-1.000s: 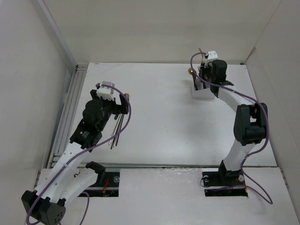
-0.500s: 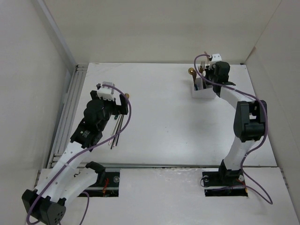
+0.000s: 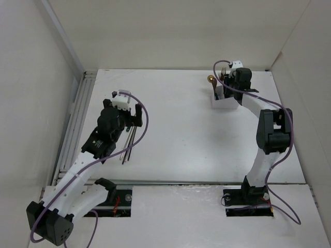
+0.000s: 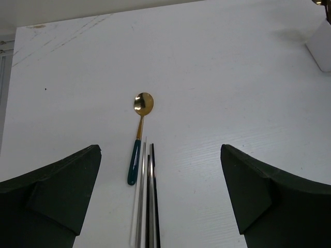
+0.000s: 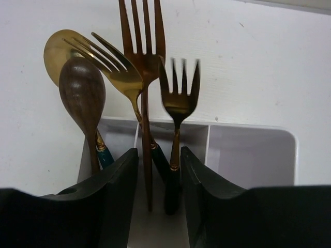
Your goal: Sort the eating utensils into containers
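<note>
Utensils here are slim, stiff and light, with smooth polished metal that will slip under a loose pinch, so the coated handle is the better place to take hold, judging by its look. None looks fragile, though thin shafts lying flat leave little for a finger to get under.

Well apart from the box (image 3: 223,103), on the left arm's side, a spoon (image 4: 139,138) lies flat on the table. It has a gold bowl, a gold neck and a dark teal handle. Touching or nearly touching the handle lie the chopsticks (image 4: 149,202) — thin, long, two pale silver and the others dark, all parallel. They would likely roll or scissor apart unless pinched together near the middle. The left gripper (image 4: 160,151) hovers above them, jaws spread wide with nothing between, the spoon handle and chopstick tips lying within the gap.

Inside the box, utensils stand upright with heads above the rim. A gold spoon and a dark brown spoon (image 5: 81,91) are at one end, and two gold forks (image 5: 143,54) and a brown one are next to them in what looks like the middle compartment. The far-end compartment shows bare white wall. One fork (image 5: 179,101) is blurred. Its dark handle sits between the fingers of the right gripper (image 5: 158,155), which stand close either side — whether they pinch it or have let go cannot be told.
</note>
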Controlling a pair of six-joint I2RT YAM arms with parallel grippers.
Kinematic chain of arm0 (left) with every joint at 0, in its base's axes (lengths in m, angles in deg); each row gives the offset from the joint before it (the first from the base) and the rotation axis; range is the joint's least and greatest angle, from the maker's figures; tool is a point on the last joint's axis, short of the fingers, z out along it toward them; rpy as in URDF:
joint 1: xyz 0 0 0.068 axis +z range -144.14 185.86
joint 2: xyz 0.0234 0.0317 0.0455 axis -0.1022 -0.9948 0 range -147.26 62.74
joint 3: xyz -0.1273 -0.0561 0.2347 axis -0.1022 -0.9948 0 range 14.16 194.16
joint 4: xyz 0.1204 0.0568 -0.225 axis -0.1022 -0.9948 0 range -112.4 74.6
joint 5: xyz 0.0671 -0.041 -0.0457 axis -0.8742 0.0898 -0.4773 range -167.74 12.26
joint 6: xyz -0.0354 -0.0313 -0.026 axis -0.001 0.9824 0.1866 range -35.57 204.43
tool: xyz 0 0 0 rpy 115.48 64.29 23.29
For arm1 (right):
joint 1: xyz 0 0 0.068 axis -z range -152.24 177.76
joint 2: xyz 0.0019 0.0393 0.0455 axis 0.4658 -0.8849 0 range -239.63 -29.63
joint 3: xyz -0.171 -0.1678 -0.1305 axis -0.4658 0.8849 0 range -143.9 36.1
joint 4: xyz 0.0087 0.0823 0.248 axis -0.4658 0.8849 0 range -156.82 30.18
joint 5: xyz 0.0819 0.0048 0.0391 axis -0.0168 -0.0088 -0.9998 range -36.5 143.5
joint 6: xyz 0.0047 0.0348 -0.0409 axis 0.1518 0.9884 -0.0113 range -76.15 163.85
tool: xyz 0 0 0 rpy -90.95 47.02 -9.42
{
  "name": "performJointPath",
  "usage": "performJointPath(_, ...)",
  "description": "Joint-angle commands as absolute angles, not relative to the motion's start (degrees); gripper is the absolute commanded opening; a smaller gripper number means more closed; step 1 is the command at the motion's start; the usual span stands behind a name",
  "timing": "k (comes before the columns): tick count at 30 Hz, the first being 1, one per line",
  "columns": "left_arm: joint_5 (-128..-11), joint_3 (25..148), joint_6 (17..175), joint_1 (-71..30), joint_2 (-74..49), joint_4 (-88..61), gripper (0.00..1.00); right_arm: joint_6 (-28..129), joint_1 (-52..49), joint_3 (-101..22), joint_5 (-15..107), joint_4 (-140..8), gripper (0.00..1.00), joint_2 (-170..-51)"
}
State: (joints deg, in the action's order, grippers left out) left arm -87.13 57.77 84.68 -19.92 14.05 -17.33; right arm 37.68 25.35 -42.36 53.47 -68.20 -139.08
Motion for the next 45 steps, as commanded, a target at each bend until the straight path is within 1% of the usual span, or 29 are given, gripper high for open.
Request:
performJointPath(1,-88.5,59.8,83.6,-20.2,13.3,-14.0,1.0,38.6,26.3,-42.9,53.9,-67.1,0.45,-136.6)
performJointPath(2,-89.0,59.8,83.6,-19.6,13.3,-13.5,1.0,38.6,26.3,-42.9,52.8,-67.1,0.45,-136.6)
performJointPath(5,-89.0,59.2,84.2,-19.6,11.1,-13.5,0.92,38.6,26.3,-42.3,50.2,-67.1,0.45,-134.2)
performJointPath(6,-89.0,59.2,84.2,-19.1,10.4,-13.5,0.87,38.6,26.3,-42.3,50.2,-67.1,0.45,-133.3)
performJointPath(8,-87.8,59.2,82.1,-18.6,7.7,-13.5,0.82,39.3,26.3,-42.3,49.6,-67.1,0.45,-130.1)
performJointPath(10,-86.4,60.4,80.6,-17.3,4.0,-14.2,0.75,39.8,24.6,-42.3,51.0,-67.1,0.45,-127.7)
performJointPath(13,-83.0,64.7,77.4,-14.9,-1.1,-16.4,0.75,40.5,21.4,-42.8,54.3,-67.1,0.48,-123.0)
performJointPath(14,-81.6,67.8,76.4,-13.1,-4.9,-17.3,0.77,40.5,20.7,-42.8,54.8,-67.1,0.48,-121.2)
performJointPath(16,-78.1,71.3,73.5,-11.5,-9.0,-20.0,0.78,41.1,18.6,-43.4,54.8,-67.1,0.54,-120.0)
performJointPath(17,-77.1,73.1,72.7,-10.1,-13.2,-21.4,0.78,41.1,18.1,-44.1,54.8,-67.1,0.57,-120.0)
performJointPath(18,-76.2,77.9,71.9,-9.5,-15.6,-26.2,0.78,41.1,17.6,-44.7,55.4,-67.1,0.6,-119.5)
performJointPath(19,-73.4,80.8,71.2,-9.0,-18.2,-29.5,0.69,41.1,17.0,-45.3,56.0,-67.1,0.65,-119.5)
performJointPath(20,-72.0,83.7,70.5,-8.4,-20.8,-32.9,0.65,41.1,16.2,-46.3,56.1,-67.1,0.66,-119.5)
performJointPath(21,-70.3,88.6,69.2,-7.3,-26.1,-36.0,0.62,40.4,16.2,-46.9,56.1,-67.1,0.66,-120.0)
performJointPath(22,-68.8,90.4,68.7,-7.3,-28.3,-40.5,0.6,40.4,16.2,-47.5,55.5,-67.1,0.66,-120.0)
performJointPath(24,-67.5,91.4,67.7,-5.3,-33.0,-41.7,0.54,40.4,15.6,-49.2,54.9,-67.1,0.66,-120.9)
performJointPath(26,-67.5,90.8,65.7,-4.6,-34.7,-40.6,0.54,39.8,15.6,-50.3,53.2,-67.1,0.63,-122.8)
performJointPath(31,-68.5,90.1,62.1,-4.6,-41.0,-40.5,0.53,39.3,15.1,-51.4,52.7,-67.1,0.6,-124.0)
performJointPath(33,-69.0,91.8,61.5,-3.9,-43.2,-41.2,0.48,39.3,15.1,-51.4,52.7,-67.1,0.6,-124.0)
performJointPath(34,-69.0,92.3,61.5,-3.9,-44.1,-42.0,0.45,39.3,15.1,-50.7,52.7,-67.1,0.6,-124.0)
performJointPath(35,-69.0,93.4,61.5,-3.3,-45.8,-42.0,0.39,39.3,15.1,-50.7,52.7,-67.1,0.6,-124.5)
performJointPath(36,-69.0,93.4,61.5,-2.8,-46.5,-42.7,0.37,39.3,15.1,-50.2,52.7,-67.1,0.6,-124.6)
performJointPath(41,-69.0,96.1,59.7,-2.7,-50.5,-43.9,0.3,39.3,14.6,-49.6,52.7,-67.1,0.6,-124.6)
performJointPath(43,-68.4,96.1,59.7,-2.2,-51.0,-44.4,0.3,39.3,14.6,-49.6,52.7,-67.1,0.6,-124.6)
performJointPath(45,-68.4,96.1,59.7,-2.2,-51.5,-44.4,0.28,39.3,14.6,-49.6,53.2,-67.1,0.6,-124.0)
